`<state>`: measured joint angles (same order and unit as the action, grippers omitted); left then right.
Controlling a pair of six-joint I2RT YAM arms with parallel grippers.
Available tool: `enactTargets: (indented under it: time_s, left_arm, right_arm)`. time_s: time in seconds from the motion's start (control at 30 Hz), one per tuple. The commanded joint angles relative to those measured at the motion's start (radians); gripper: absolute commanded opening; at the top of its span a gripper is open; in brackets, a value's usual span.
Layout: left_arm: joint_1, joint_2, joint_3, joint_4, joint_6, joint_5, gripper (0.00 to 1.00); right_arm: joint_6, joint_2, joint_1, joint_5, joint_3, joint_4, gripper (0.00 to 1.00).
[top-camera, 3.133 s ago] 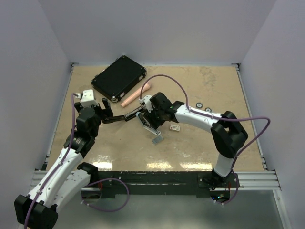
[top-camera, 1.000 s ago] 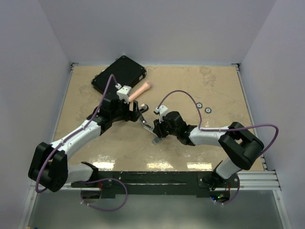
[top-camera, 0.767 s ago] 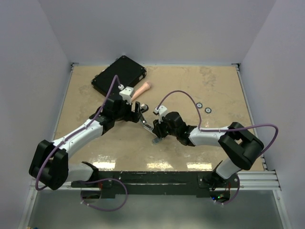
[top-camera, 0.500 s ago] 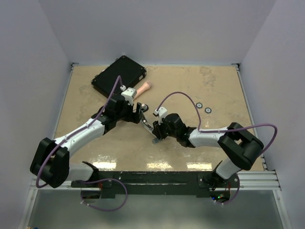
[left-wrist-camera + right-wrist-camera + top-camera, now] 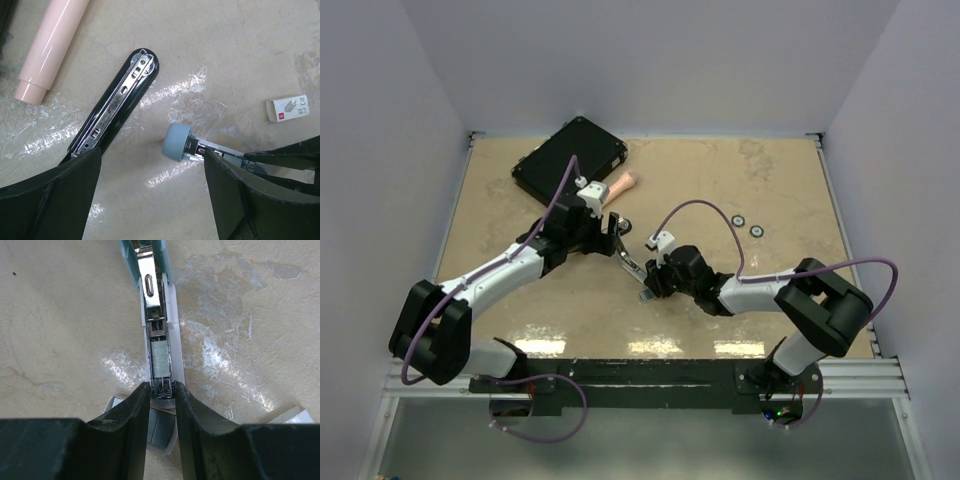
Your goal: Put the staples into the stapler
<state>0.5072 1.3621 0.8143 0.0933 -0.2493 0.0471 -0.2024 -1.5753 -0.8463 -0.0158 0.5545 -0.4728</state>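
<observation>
Task progress at the loading stage. In the right wrist view, the right hand (image 5: pixel 161 390) is clenched on the near end of the teal stapler (image 5: pixel 151 290), one finger pressed against each side of its exposed metal channel. The staples (image 5: pixel 160 360), a short ribbed grey strip, lie inside that channel at 12 o'clock from the fingertips and just beside them. The strip looks settled between the channel walls, though this angle does not show whether it is pushed fully home.

In the left wrist view, the left hand (image 5: pixel 150 170) is released, its fingers spread wide and grasping nothing. It hangs over the worktop (image 5: pixel 740 170) with the grey cap (image 5: pixel 176 141) of the teal stapler between the fingers. A black stapler (image 5: pixel 112 107) lies metal side up, running toward 1 o'clock from under one finger. A pink cylinder (image 5: pixel 50 45) rests farther out at 11 o'clock, and a small staple box (image 5: pixel 287 108) sits at 2 o'clock.

Judged status: the strip has been inserted. The channel is uncovered, so the stapler remains to be closed over the strip and then let go.
</observation>
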Motion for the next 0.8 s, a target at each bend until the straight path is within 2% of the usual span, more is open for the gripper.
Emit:
enactTargets:
  time_s: [0.0,0.17,0.5,0.77]
  left_arm:
    - [0.007,0.017,0.057,-0.029,0.016,-0.001,0.88]
    - [0.013,0.034,0.065,-0.044,0.033,-0.001,0.88]
    - [0.024,0.069,0.08,-0.076,0.082,-0.003,0.84]
    - [0.037,0.112,0.129,-0.07,0.145,-0.006,0.71]
  right_arm:
    - [0.004,0.017,-0.007,0.03,-0.016,-0.084,0.3]
    - [0.018,0.011,-0.01,0.03,-0.021,-0.109,0.26]
    - [0.052,0.009,-0.014,0.033,-0.016,-0.124,0.01]
    - [0.067,0.018,-0.013,0.04,-0.002,-0.106,0.0]
